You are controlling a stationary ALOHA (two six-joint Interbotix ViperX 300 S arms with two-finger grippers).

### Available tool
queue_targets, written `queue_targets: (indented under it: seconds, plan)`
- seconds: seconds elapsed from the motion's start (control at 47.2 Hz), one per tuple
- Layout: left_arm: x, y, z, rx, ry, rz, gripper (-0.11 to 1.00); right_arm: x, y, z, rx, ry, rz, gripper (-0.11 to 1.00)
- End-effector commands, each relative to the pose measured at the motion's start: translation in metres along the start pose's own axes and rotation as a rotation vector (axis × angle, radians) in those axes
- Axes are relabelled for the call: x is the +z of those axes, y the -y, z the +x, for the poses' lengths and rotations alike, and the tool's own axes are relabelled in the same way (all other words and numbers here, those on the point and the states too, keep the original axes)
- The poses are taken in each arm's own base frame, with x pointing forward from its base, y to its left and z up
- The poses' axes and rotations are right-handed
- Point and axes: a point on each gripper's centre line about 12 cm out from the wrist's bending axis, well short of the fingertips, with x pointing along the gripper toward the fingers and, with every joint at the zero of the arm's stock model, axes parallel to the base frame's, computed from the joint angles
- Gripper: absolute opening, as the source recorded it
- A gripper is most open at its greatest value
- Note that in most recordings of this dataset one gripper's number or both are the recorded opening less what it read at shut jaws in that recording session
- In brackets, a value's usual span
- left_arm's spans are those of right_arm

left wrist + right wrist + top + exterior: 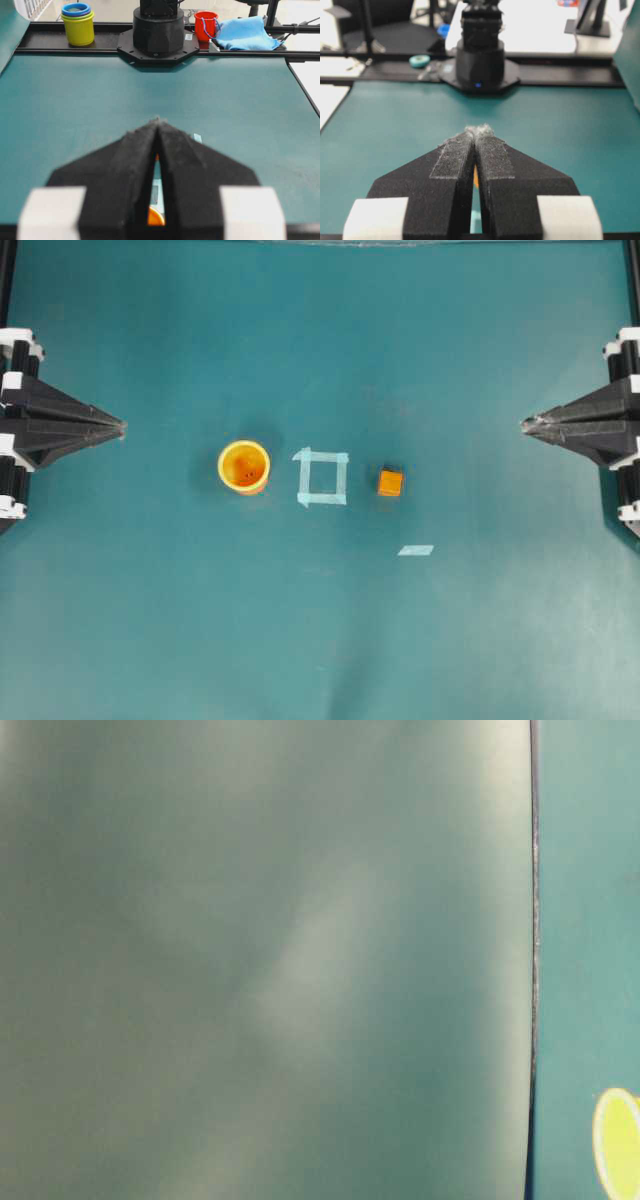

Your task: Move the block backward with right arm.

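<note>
Right pincer point(527, 424), tips together, is idling at right desk point(480, 640) edge w/ block point(390, 482) mid-desk; off-centre contact risks skewing it sideways.

No text, label, brand, number or sign can be read in any of the views.

An orange-yellow cup point(244, 466) stands upright on the teal table point(320, 640), just left of a pale tape square point(322, 478). A loose tape strip point(415, 550) lies apart, lower right.
</note>
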Motion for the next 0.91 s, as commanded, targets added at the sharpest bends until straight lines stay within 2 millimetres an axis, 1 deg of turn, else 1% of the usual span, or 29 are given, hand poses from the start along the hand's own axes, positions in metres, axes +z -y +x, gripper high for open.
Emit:
queue_targets:
  seconds: [0.0,0.021,0.064,0.127,0.318,0.466,0.762,0.889]
  plan:
    - [0.009,0.001,0.004,-0.005,-0.014,0.01,0.0,0.006,-0.001,0.003,0.005,0.012,0.013,0.0]
    - [0.009,0.001,0.004,-0.005,-0.023,0.01,0.0,0.007,-0.001,0.004,0.005,0.009,0.013,0.0]
    - [0.009,0.001,0.004,-0.005,-0.04,0.009,0.04,0.006,-0.001,0.005,0.005,-0.009,0.013,0.0]
    - [0.009,0.001,0.004,-0.005,-0.057,0.009,0.0,0.005,-0.001,0.008,0.005,-0.045,0.012,0.0]
    - [0.01,0.001,0.004,-0.004,-0.066,0.006,0.0,0.003,0.0,0.014,0.001,-0.12,0.017,0.0]
    - [0.01,0.001,0.004,-0.005,-0.064,0.006,0.0,0.004,0.002,0.019,-0.01,-0.127,0.018,0.0]
    - [0.011,0.0,0.005,-0.003,-0.063,0.006,0.0,0.0,0.009,0.029,-0.043,-0.162,0.038,0.01]
    - [0.011,0.0,0.005,-0.003,-0.063,0.006,0.0,-0.004,0.011,0.035,-0.054,-0.186,0.057,0.13]
